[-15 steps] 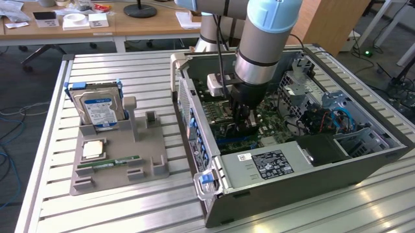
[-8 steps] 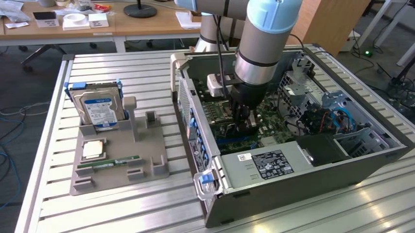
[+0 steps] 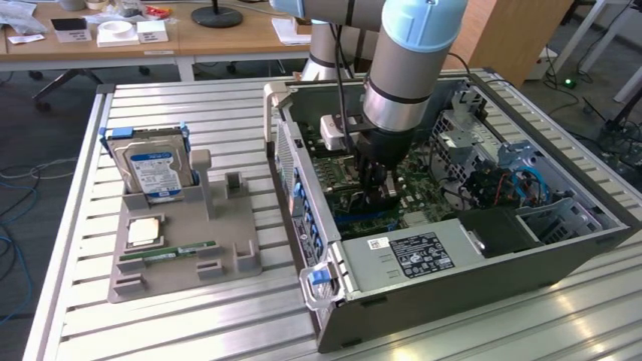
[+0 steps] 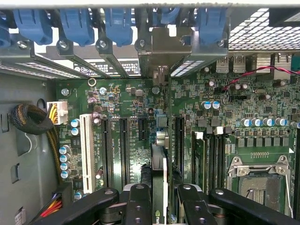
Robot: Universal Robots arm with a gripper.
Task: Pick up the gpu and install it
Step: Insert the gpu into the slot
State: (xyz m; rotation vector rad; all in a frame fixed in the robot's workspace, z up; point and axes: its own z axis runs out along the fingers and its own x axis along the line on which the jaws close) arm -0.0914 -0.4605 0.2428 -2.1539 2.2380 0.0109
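In the wrist view the gpu (image 4: 159, 173) stands edge-on, a thin dark card between my two black fingers (image 4: 139, 206). Its silver bracket (image 4: 169, 44) lies against the rear slot openings of the case. My gripper (image 4: 164, 206) is shut on the card, just above the black expansion slots of the green motherboard (image 4: 126, 108). In the exterior view my gripper (image 3: 374, 188) reaches down into the open computer case (image 3: 452, 278), low over the motherboard. The frames do not tell me whether the card sits fully in a slot.
Blue bracket latches (image 4: 117, 23) line the case's rear wall. A white slot (image 4: 86, 145), a cable bundle (image 4: 30, 119) and the CPU socket (image 4: 260, 176) flank the card. On the exterior view's left, a grey tray (image 3: 186, 263) carries a hard drive (image 3: 155, 169), a chip (image 3: 143, 231) and a RAM stick (image 3: 165, 253).
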